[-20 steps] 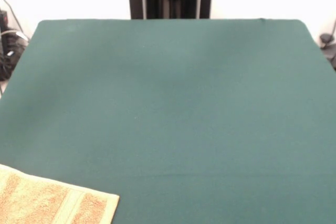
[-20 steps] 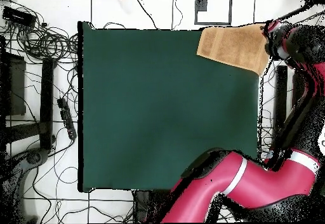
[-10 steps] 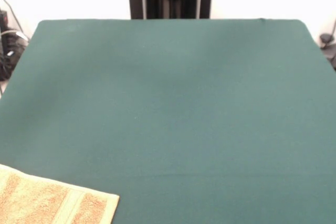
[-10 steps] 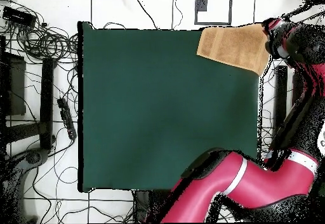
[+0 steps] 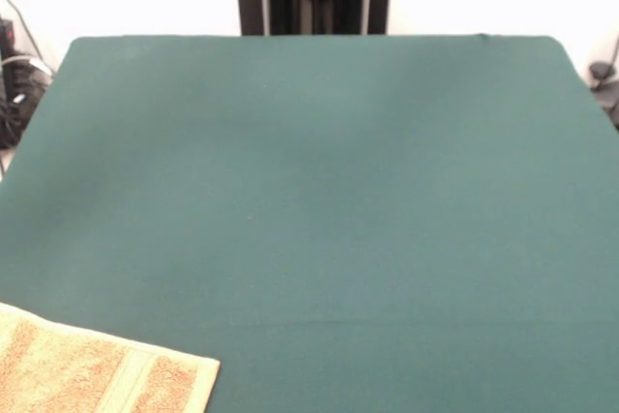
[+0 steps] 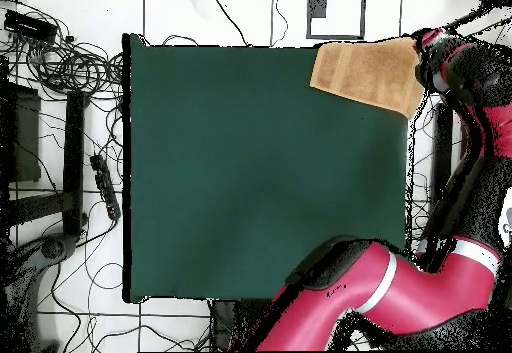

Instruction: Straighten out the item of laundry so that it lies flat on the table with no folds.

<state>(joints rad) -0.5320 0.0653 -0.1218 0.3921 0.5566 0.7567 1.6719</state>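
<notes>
Towel [image 6: 366,74]: orange-tan terry cloth with a paler stripe, lying at one corner of the table [image 6: 260,179]. In the overhead view this is the far right corner, with the right edge of the towel reaching the table's edge or slightly past it; in the front view it is the near left corner, partly cut off by the frame.

Condition: appears spread out and single-layered; no obvious fold shows, though the part beside the arm cannot be checked.

End effector [image 6: 428,54]: at the towel's right edge, just beside or touching it; whether its fingers are apart or together cannot be told.

Handling note: judged best to draw the cloth inward onto the table, low and slowly, keeping the edge taut so no crease forms.
</notes>
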